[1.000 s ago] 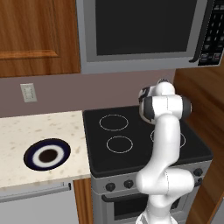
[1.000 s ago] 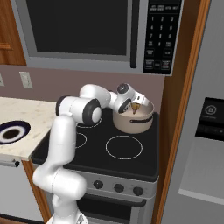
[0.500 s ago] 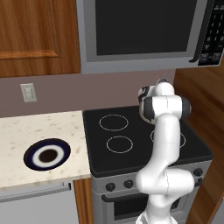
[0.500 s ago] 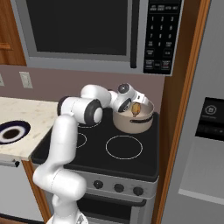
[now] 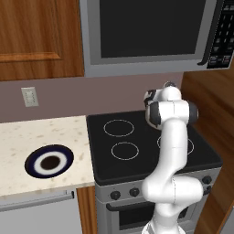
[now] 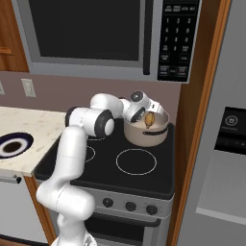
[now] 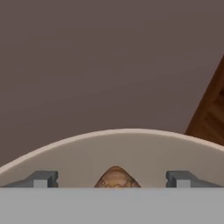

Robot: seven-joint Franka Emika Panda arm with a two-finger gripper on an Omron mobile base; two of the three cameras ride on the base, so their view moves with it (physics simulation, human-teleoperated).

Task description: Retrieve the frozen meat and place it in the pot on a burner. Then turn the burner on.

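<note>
The beige-grey pot (image 6: 146,133) stands on the back right burner of the black stove (image 6: 120,178). The golden-brown frozen meat (image 6: 150,120) lies inside the pot, showing above its rim. My gripper (image 6: 145,115) hangs over the pot's mouth, open. In the hand view the meat (image 7: 116,177) lies low between my two fingertips (image 7: 41,179), with a clear gap on each side. Behind the meat curves the pot's inner wall (image 7: 144,151). In the left base view my own arm (image 5: 171,137) hides the pot.
A dark blue-rimmed plate (image 5: 49,162) lies on the speckled counter (image 5: 27,137) to the left. Knobs (image 6: 130,206) line the stove front. The microwave (image 6: 96,33) hangs close above, a wooden panel (image 6: 192,120) stands right of the pot, and the front right burner ring (image 6: 136,161) is bare.
The jaws have opened wide and let go of the meat, which now rests slightly lower in the pot. The arm has barely moved.
</note>
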